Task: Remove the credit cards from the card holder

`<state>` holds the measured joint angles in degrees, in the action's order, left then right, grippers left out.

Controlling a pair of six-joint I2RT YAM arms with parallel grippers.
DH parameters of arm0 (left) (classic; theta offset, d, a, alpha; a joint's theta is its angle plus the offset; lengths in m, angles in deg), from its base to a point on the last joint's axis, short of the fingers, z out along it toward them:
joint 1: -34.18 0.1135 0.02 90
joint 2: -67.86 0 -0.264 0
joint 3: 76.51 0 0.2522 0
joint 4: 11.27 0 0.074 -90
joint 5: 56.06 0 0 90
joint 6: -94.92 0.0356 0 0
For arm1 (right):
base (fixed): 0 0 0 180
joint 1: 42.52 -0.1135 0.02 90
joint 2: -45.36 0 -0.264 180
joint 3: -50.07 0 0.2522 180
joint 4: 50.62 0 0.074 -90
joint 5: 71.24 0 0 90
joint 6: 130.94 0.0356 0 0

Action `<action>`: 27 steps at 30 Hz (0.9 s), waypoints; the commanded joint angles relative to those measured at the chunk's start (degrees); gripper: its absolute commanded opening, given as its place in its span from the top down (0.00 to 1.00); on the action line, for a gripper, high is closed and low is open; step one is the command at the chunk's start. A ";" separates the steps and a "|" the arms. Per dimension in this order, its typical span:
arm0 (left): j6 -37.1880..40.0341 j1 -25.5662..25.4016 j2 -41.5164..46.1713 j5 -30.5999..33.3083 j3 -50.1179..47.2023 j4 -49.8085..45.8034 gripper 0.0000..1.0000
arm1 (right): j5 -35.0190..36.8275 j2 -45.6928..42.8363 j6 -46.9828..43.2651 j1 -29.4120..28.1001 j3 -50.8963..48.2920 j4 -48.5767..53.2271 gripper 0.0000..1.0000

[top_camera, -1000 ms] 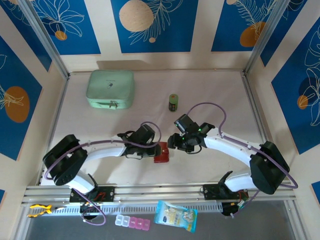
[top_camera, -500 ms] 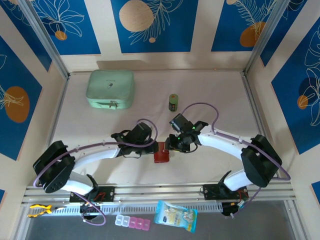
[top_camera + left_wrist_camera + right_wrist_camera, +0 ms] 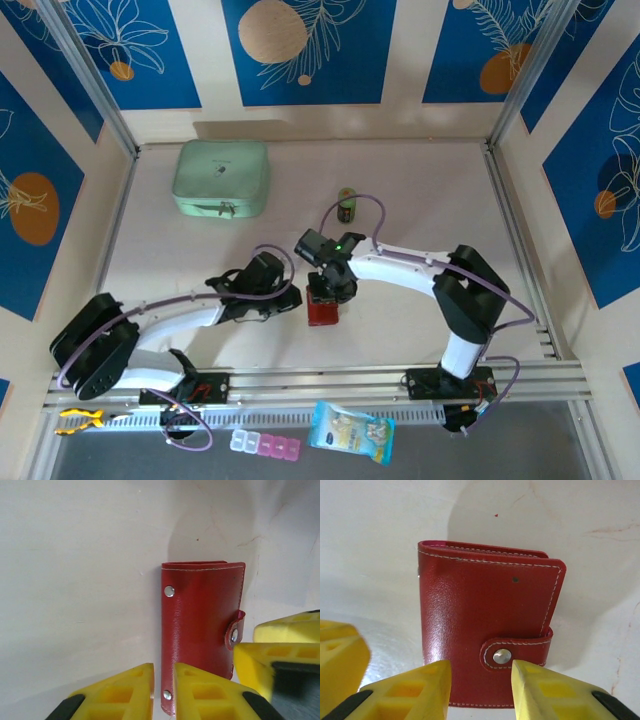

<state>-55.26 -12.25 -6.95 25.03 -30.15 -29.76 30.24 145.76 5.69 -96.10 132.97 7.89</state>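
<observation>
1. Card holder point(image 3: 487, 625): dark-red, leather-look, stitched edge, booklet form. It lies flat on the white table point(image 3: 420, 190) in front of the arm bases, between the two grippers. It is closed, with the tab point(image 3: 516, 652) fastened by a metal stud.
2. Credit cards: presumably inside the shut holder; none removed yet.
3. Left gripper point(image 3: 163, 680): set at the holder's long riveted edge, fingers nearly together with only a slim gap. That edge sits at the gap, but whether it is actually pinched cannot be told from this angle.
4. Right gripper point(image 3: 481, 672): fingers parted, standing either side of the snap tab and not visibly touching it.
5. Step in hand: opening stage. One arm is placed to steady the holder, the other addresses the snap.
6. Next move, by judgement: nip the tab and pull it off its stud while the far edge is held down, then fold the cover back to reach the sleeves.
7. Markings: no brand or lettering on the holder. The mint-green case point(image 3: 221, 178) bears a small mark, the green cylinder point(image 3: 346, 204) a label and the blue packet point(image 3: 351, 432) some print, all too small to read.
</observation>
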 commanded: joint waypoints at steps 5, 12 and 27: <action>-1.57 1.52 3.44 -1.84 -2.91 2.45 0.83 | 5.04 6.09 -2.34 -1.91 5.99 7.64 0.63; -1.52 1.72 2.50 -2.98 -2.91 3.56 0.84 | 6.18 8.40 -2.87 -2.20 7.14 8.53 0.64; -2.55 1.53 -2.95 -6.50 -0.61 7.71 0.84 | 0.59 6.80 -1.48 -0.10 0.70 1.79 0.74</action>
<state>-56.75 -10.94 -8.85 20.33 -32.32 -23.77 33.61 152.65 3.22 -96.76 136.56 11.69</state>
